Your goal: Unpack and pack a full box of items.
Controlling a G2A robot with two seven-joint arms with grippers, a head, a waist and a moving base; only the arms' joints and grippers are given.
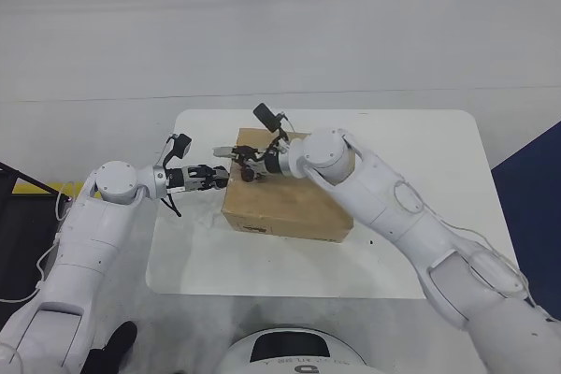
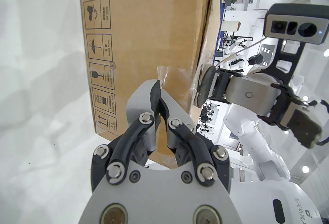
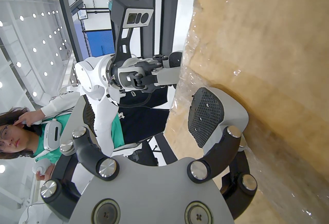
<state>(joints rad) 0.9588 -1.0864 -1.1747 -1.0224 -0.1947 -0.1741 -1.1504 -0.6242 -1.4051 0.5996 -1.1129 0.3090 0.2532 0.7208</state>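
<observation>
A taped brown cardboard box (image 1: 290,201) lies closed on the white table (image 1: 402,150). My left gripper (image 1: 222,174) sits at the box's left side edge. In the left wrist view it (image 2: 158,96) is shut on a loose strip of clear tape (image 2: 161,73) peeling off the box (image 2: 144,29). My right gripper (image 1: 236,159) hovers over the box's top near that same corner. It is open (image 3: 146,112), with one ribbed pad (image 3: 205,114) lying against the taped cardboard (image 3: 270,42) and the other finger off the edge. The box's contents are hidden.
A black metal rack (image 1: 0,187) stands left of the table and a blue panel (image 1: 552,168) to the right. Bare table surface lies in front of the box and to its right.
</observation>
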